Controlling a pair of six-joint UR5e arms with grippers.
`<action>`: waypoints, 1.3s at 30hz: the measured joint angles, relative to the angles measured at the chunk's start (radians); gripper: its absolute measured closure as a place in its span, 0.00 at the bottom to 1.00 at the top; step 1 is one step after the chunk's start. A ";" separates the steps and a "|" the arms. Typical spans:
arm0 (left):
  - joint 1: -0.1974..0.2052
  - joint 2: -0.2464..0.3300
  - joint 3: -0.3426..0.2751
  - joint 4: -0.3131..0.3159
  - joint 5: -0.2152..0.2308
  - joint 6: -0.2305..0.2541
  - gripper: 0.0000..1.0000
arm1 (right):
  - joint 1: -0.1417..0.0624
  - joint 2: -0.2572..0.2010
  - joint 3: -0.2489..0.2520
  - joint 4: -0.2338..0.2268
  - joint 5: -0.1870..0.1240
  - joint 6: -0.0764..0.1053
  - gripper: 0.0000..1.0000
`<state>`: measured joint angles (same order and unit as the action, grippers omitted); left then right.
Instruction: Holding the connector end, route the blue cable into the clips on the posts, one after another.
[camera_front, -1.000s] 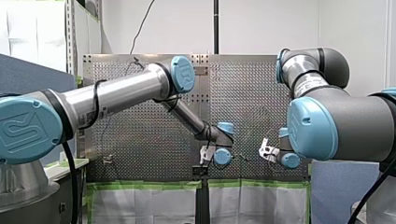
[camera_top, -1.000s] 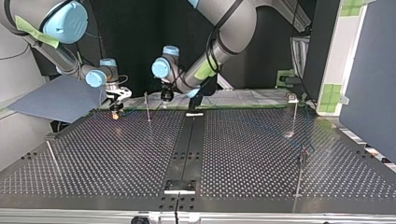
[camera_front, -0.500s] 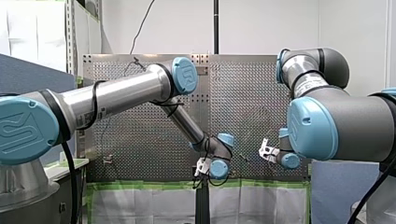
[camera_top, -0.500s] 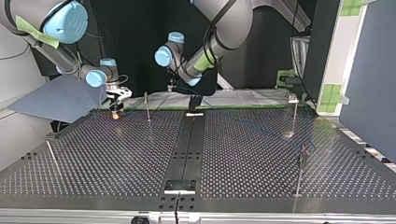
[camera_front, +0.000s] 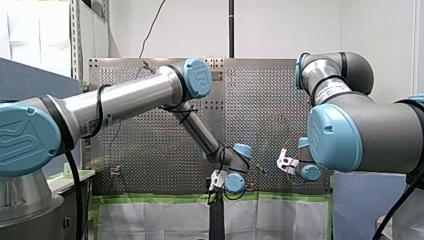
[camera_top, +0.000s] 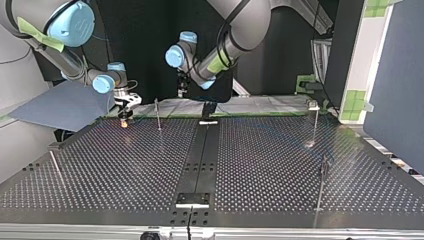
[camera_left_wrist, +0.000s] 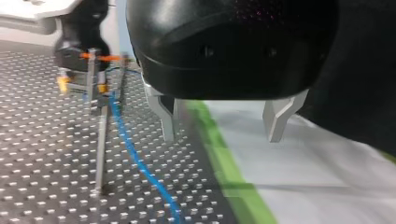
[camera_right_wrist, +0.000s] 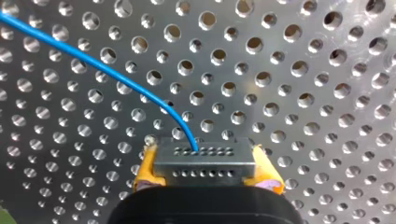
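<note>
My right gripper (camera_right_wrist: 206, 169) is clamped on the connector (camera_right_wrist: 204, 157) — a flat grey metal block with two rows of small round holes in its face. The yellow pads (camera_right_wrist: 145, 170) press on its two short ends. The blue cable (camera_right_wrist: 107, 70), a thin smooth round strand, leaves the upper row of holes and curves away over the upright perforated panel (camera_right_wrist: 303, 70), a bright metal plate with a regular grid of round holes.

In the top view this gripper sits low at the panel's far edge, at the view's left, near a thin upright metal post (camera_top: 158, 116). Another slim post (camera_top: 316, 122) stands well apart, at the view's right.

My left gripper (camera_left_wrist: 222, 123) stands wide open and holds nothing. Its fingers (camera_left_wrist: 164, 114) are bare grey metal, angular, under a glossy black rounded housing. It hangs over the panel's edge, where a strip of green tape (camera_left_wrist: 224, 163) borders a white sheet (camera_left_wrist: 322, 177).

In the left wrist view the cable lies as a blue line on the panel, running from beside the top of the post down to the right, well clear of its foot. Whether it sits in the post's clip I cannot tell — that part is blurred.
</note>
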<state>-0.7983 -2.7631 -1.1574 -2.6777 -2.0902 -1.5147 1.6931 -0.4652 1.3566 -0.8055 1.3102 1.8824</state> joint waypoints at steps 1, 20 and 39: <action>0.001 0.004 0.000 0.006 0.001 -0.001 0.10 | 0.001 0.000 0.000 0.000 0.000 0.000 1.00; -0.045 0.019 0.000 0.038 0.092 -0.003 0.10 | 0.002 0.002 0.000 -0.006 0.000 0.002 1.00; -0.036 0.019 0.000 0.127 0.114 -0.041 0.10 | 0.003 0.004 0.000 -0.006 -0.001 0.003 1.00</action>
<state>-0.8344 -2.7446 -1.1576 -2.5510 -1.9766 -1.5558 1.6957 -0.4613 1.3563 -0.8117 1.3092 1.8854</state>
